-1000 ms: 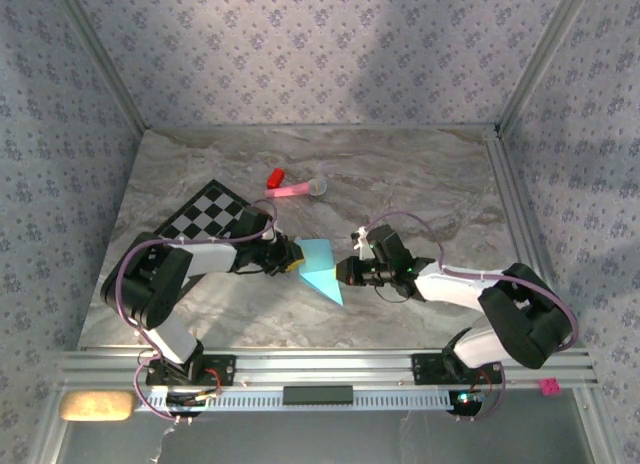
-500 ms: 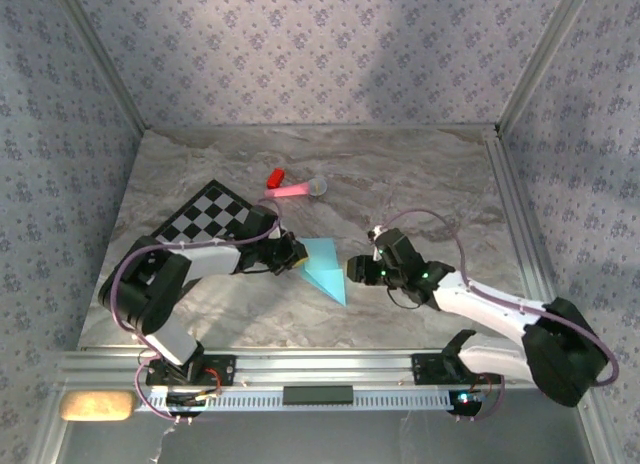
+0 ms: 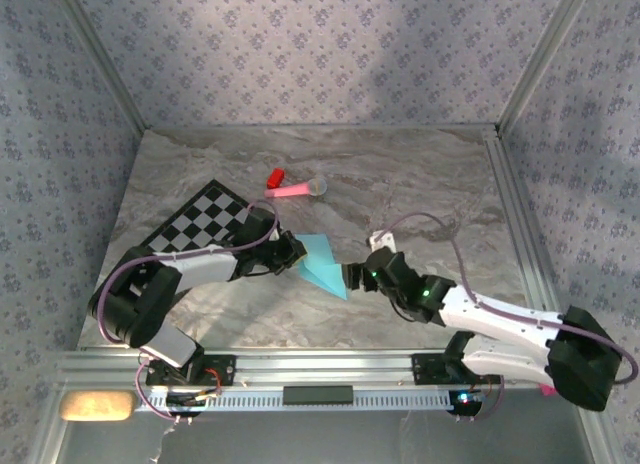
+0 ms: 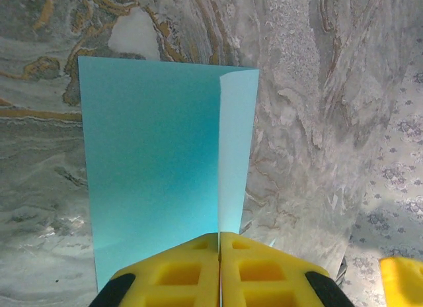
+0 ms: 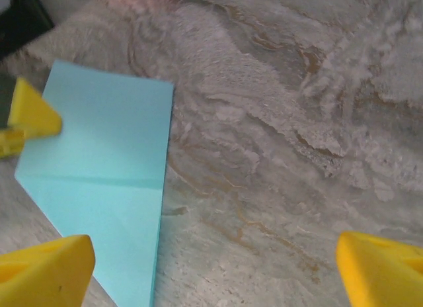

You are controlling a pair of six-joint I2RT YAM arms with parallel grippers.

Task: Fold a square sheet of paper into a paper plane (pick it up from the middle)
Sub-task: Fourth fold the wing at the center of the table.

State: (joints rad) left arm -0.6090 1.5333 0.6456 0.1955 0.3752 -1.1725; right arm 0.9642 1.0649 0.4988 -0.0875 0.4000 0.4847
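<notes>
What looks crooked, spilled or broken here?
Nothing is spilled or torn. The checkered mat lies skewed to the table's edges, and the light-blue paper is creased, pinched at one edge by the shut left claw.

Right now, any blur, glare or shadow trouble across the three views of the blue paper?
Top external: sharp, evenly lit, soft shadows on the back wall, no glare on the blue paper. Left wrist: paper crisp, its narrow flap paler. Right wrist: yellow fingertips blurred up close, table slightly soft.
</notes>
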